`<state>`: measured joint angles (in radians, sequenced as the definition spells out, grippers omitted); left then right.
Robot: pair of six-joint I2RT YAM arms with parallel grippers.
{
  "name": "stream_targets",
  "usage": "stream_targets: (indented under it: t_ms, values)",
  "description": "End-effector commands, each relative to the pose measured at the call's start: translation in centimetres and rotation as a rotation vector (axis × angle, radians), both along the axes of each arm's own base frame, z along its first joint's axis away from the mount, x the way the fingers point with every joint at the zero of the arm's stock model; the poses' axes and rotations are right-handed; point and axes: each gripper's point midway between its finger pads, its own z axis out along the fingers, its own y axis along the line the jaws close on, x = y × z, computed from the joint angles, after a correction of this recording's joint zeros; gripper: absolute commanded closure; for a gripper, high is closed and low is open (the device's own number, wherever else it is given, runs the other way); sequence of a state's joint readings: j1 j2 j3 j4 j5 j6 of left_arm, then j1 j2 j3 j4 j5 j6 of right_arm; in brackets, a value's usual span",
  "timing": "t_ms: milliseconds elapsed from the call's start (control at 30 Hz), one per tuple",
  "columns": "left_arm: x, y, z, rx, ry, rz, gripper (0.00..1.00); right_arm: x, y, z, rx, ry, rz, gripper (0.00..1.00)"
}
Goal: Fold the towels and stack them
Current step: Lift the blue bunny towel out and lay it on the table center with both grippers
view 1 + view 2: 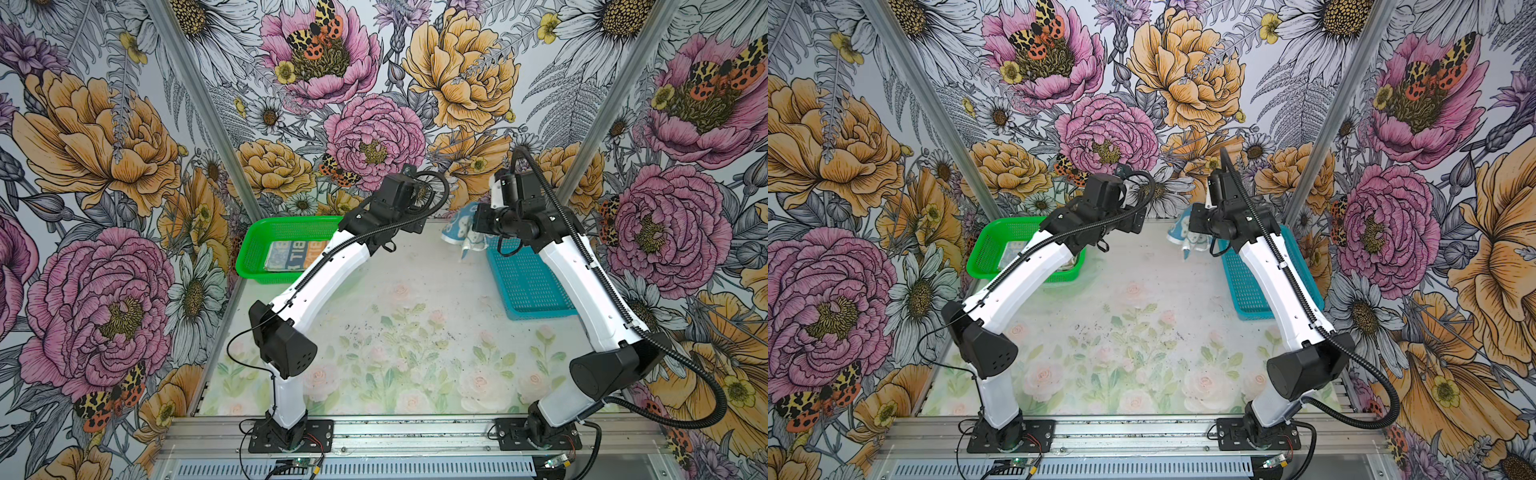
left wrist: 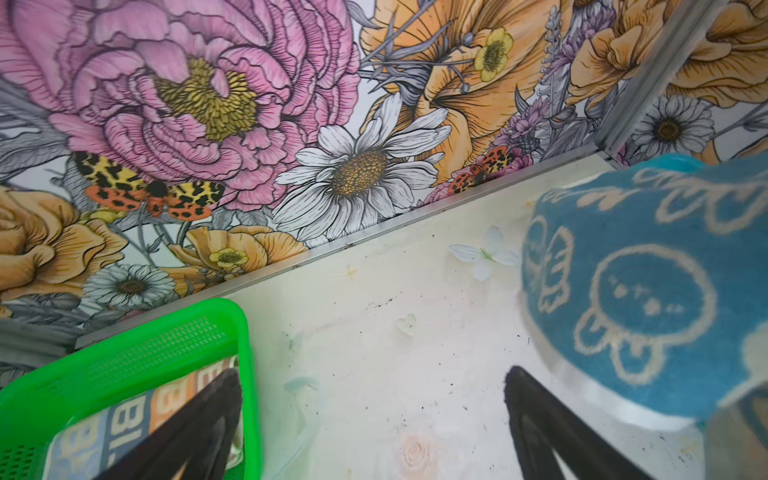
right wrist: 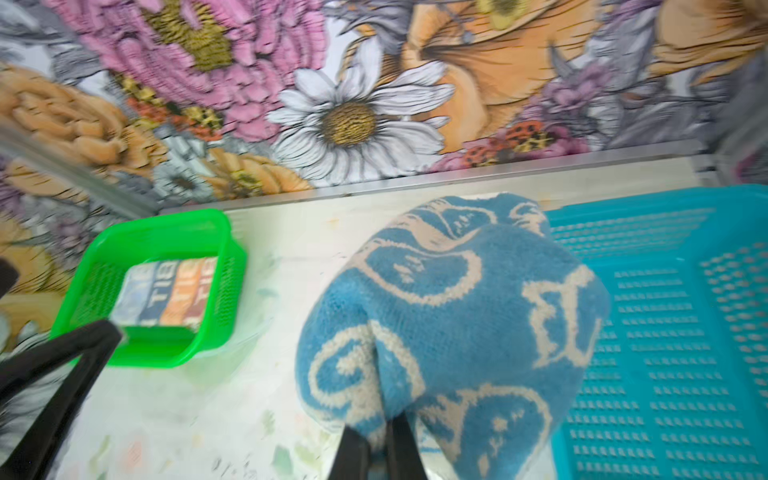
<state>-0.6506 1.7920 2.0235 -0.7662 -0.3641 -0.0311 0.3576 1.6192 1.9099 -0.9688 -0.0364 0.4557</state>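
Observation:
A blue towel (image 3: pixel 449 316) with cream cartoon outlines hangs bunched from my right gripper (image 3: pixel 380 428), which is shut on a fold of it. It hangs above the table at the back right, beside the blue basket, and shows in both top views (image 1: pixel 459 226) (image 1: pixel 1179 232) and in the left wrist view (image 2: pixel 648 291). A folded towel (image 1: pixel 291 255) (image 3: pixel 166 291) with cream, blue and orange lettered stripes lies in the green basket. My left gripper (image 2: pixel 374 374) stands open over bare table between the green basket and the hanging towel, with nothing in it.
The green basket (image 1: pixel 249 257) (image 2: pixel 124 357) sits at the back left of the table. The blue perforated basket (image 1: pixel 528 282) (image 3: pixel 665 332) sits at the back right, under the right arm. Flowered walls close in the back and both sides.

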Motion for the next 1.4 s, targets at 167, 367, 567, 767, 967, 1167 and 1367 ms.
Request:
stream_targets:
  t_ms: [167,367,567,767,967,1167,1367]
  values:
    - [-2.5,6.8,-3.8,-0.19,0.101,0.13,0.01,0.6,1.7,-12.2,-0.02,0.278,0.041,0.47]
    - [-4.5,6.8,-9.3,-0.212,0.246,0.104,0.01,-1.0,1.9,-18.1,-0.059,0.373,0.096,0.01]
    - [-6.9,6.9,-14.9,-0.203,0.377,0.106,0.01,-5.0,3.0,-22.2,-0.038,0.439,0.148,0.01]
    - [-8.1,8.0,-17.8,-0.243,0.436,0.136,0.01,-6.7,8.0,-25.1,0.097,0.465,0.192,0.01]
    - [-8.8,8.0,-19.2,-0.28,0.467,0.132,0.01,-5.9,10.4,-26.3,0.161,0.465,0.154,0.17]
    - [-9.7,8.0,-21.1,-0.292,0.51,0.13,0.01,-5.3,9.8,-27.3,0.148,0.465,0.105,0.25]
    - [-10.2,8.2,-21.9,-0.292,0.526,0.133,0.01,-5.8,8.6,-28.7,0.12,0.485,0.076,0.27]
